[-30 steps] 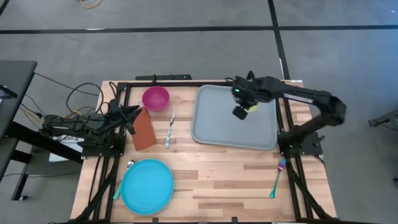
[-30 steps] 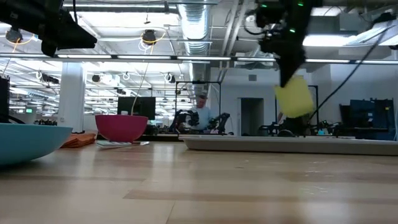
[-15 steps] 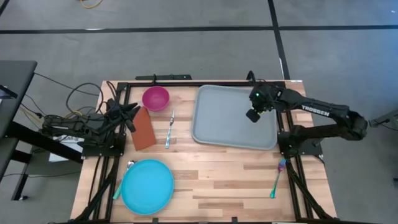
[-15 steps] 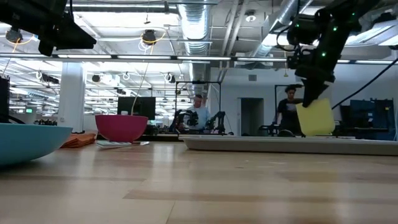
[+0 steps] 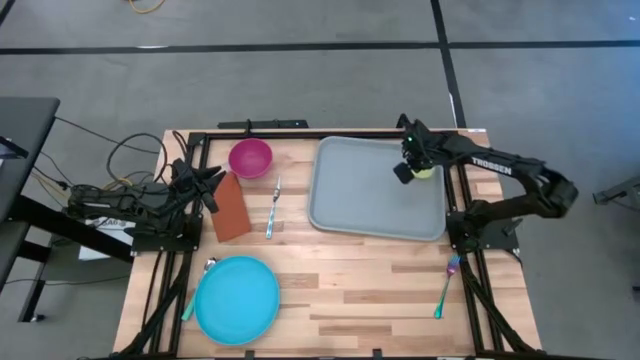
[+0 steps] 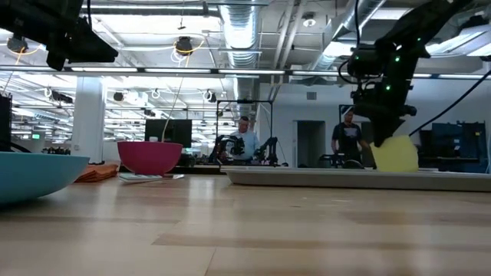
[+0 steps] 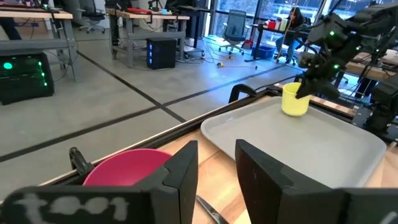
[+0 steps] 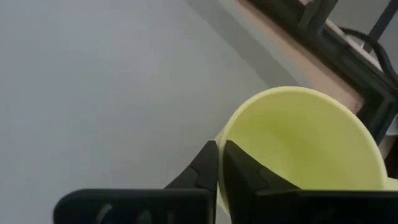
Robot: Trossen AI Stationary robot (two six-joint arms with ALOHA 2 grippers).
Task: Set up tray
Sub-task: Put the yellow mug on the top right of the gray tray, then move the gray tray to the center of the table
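Large grey-blue rimmed tray (image 5: 375, 195), rounded corners, wooden table (image 5: 340, 275).

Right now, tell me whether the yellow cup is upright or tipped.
Roughly upright, mouth up: the yellow cup stands in the tray's far right corner, its rim pinched by the shut right gripper. Whether it is fully set down is unclear.

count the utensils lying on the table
3, maybe: a blue-handled metal fork between the brown cloth and the grey-blue plastic tray, a green-handled utensil by the right edge, a teal-handled spoon partly under the round blue plate.
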